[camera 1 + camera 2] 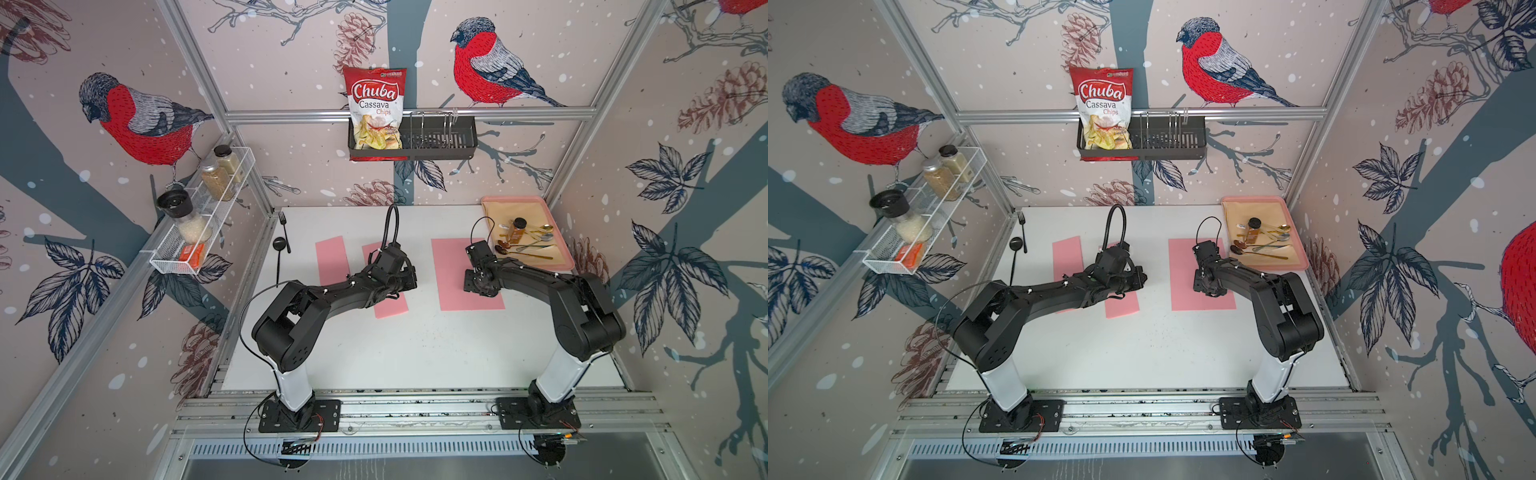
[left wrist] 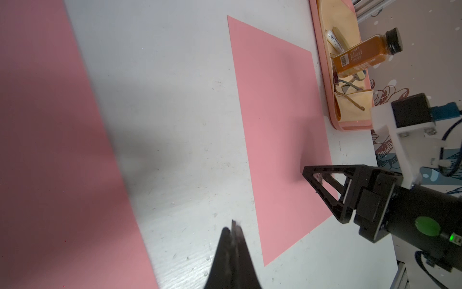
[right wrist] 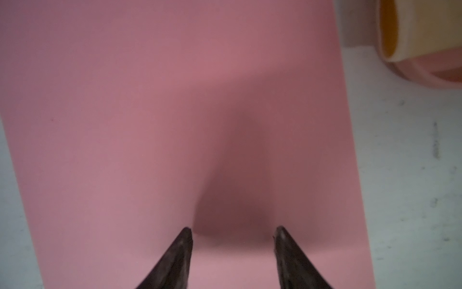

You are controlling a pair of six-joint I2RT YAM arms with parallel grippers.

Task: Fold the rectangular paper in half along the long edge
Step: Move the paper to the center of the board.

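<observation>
While the right pincer [image 3: 232,231] stands half-open over the flat pink rectangular paper sheet [image 3: 150,125] (left pincer [image 2: 233,227] shut, empty), the sheet may be skidded sideways, skewing the fold.

The left gripper [image 2: 232,229] shows dark fingertips pressed together, holding nothing, above the scuffed white table [image 2: 175,100]. A flat rectangular pink paper sheet [image 2: 275,125] lies ahead. The right gripper [image 2: 306,174], black and trussed, sits low over it near the edge facing a pink plastic tray [image 2: 350,126]. The tray holds an amber black-capped bottle [image 2: 362,55] and metal cutlery [image 2: 350,97]. A second pink paper [image 2: 50,150], blurred, lies well apart
</observation>
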